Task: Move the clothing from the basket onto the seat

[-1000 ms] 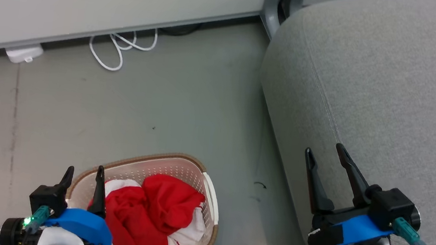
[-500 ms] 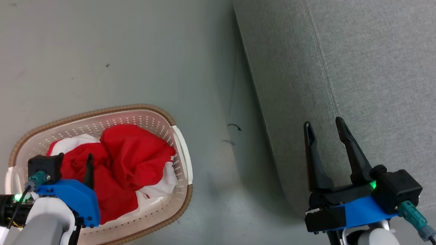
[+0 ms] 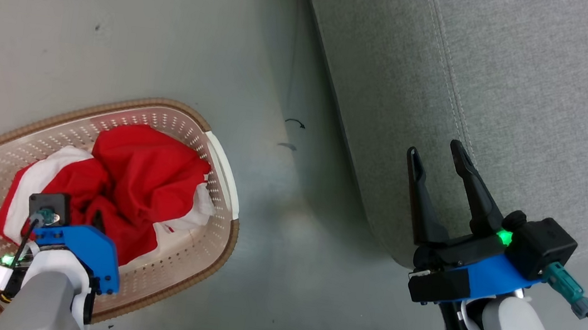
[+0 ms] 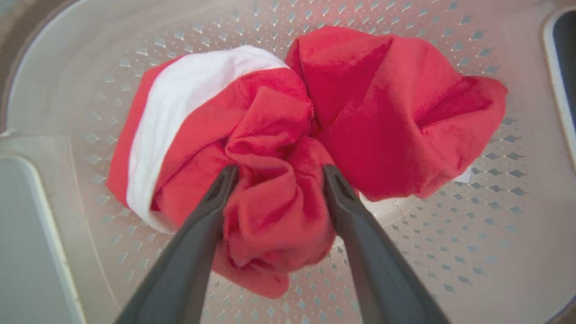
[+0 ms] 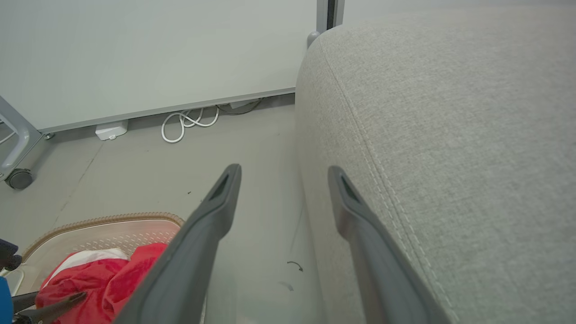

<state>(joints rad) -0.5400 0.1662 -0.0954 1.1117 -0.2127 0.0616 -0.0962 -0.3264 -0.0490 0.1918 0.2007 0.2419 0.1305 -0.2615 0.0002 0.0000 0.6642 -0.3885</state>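
Note:
The cream basket (image 3: 110, 106) stands on the floor at the lower left, left of the grey seat (image 3: 533, 93). In it lies the clothing (image 3: 141, 174): a plain red garment (image 4: 396, 112) beside a red one with a white band (image 4: 180, 103). My left gripper (image 4: 280, 170) points down into the basket, open, its fingers on either side of a bunched red fold; its blue mount (image 3: 84, 251) hides the fingers from above. My right gripper (image 3: 435, 148) is open and holds nothing, hovering over the seat's front edge (image 5: 450, 135). The basket (image 5: 112, 222) also appears in the right wrist view.
Grey floor separates the basket from the seat, with a small black mark (image 3: 294, 123) on it. Along the far wall lie a coiled white cable (image 5: 189, 123) and a white box (image 5: 111, 130). A caster (image 5: 20, 177) stands at the far left.
The head camera has tilted down, shifting the whole picture. My left gripper has dropped from above the basket's left end down onto the clothing. My right gripper stays open by the seat edge.

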